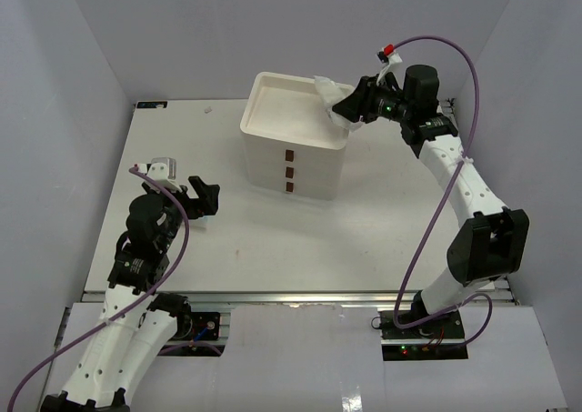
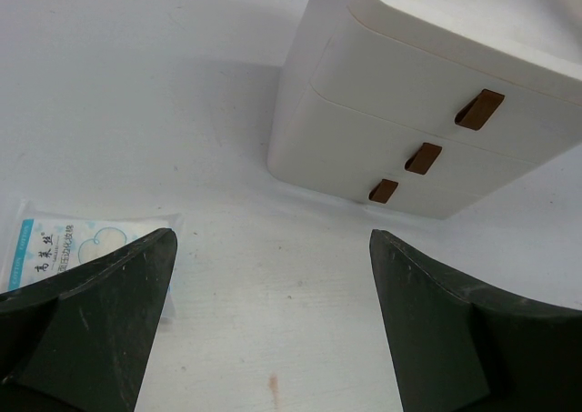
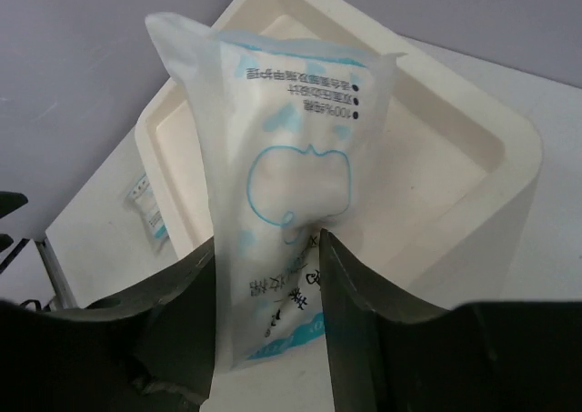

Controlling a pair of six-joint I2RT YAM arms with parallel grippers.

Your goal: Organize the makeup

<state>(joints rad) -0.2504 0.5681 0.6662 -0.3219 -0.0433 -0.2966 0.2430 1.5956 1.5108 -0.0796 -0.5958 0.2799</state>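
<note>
From above, we see the right gripper [image 1: 350,112] at upper centre clamping a sachet [image 1: 327,90] over the top of the box [image 1: 289,153]. In the left wrist view, our left gripper [image 2: 273,244] spreads wide, empty, with a second sachet [image 2: 77,248] flat at lower left. The right wrist view shows the sachet [image 3: 291,175] pinched near its lower end.

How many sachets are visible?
2: one flat white blue-printed sachet pinched in the right claw above the cream drawer box, a second sachet on the white table by the left claw. Closed drawers may hide more.
</note>
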